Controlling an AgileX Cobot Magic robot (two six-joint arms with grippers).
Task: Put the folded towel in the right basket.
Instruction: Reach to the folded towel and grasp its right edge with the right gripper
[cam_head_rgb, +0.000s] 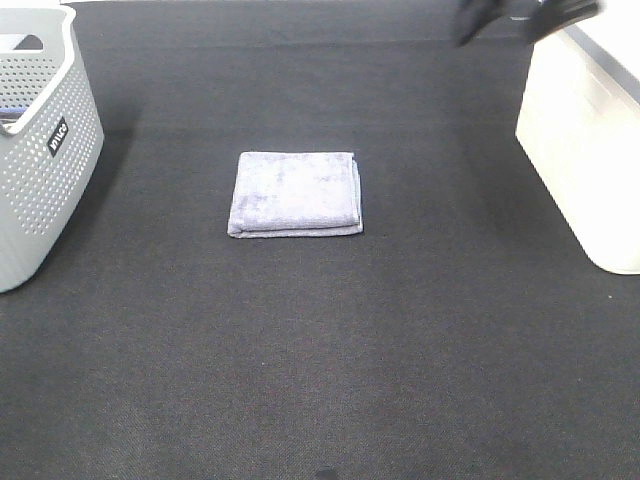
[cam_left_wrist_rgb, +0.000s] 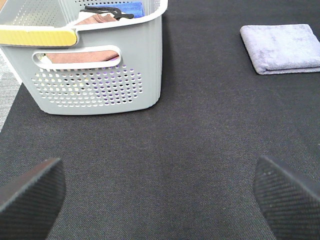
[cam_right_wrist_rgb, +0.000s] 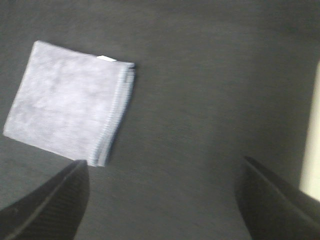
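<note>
The folded lavender-grey towel (cam_head_rgb: 296, 193) lies flat in the middle of the black mat; it also shows in the left wrist view (cam_left_wrist_rgb: 282, 47) and the right wrist view (cam_right_wrist_rgb: 65, 100). The white right basket (cam_head_rgb: 580, 150) stands at the right edge. My right gripper (cam_head_rgb: 500, 25) hangs blurred above the mat at the far right, beside that basket, open and empty (cam_right_wrist_rgb: 160, 200), well away from the towel. My left gripper (cam_left_wrist_rgb: 160, 200) is open and empty over bare mat near the left basket and does not show in the exterior view.
A grey perforated basket (cam_head_rgb: 40, 170) stands at the left edge; the left wrist view (cam_left_wrist_rgb: 100, 75) shows it holding brown cloth and a blue item. The white basket's wall edges the right wrist view (cam_right_wrist_rgb: 312, 140). Black mat (cam_head_rgb: 320, 350) covers the table.
</note>
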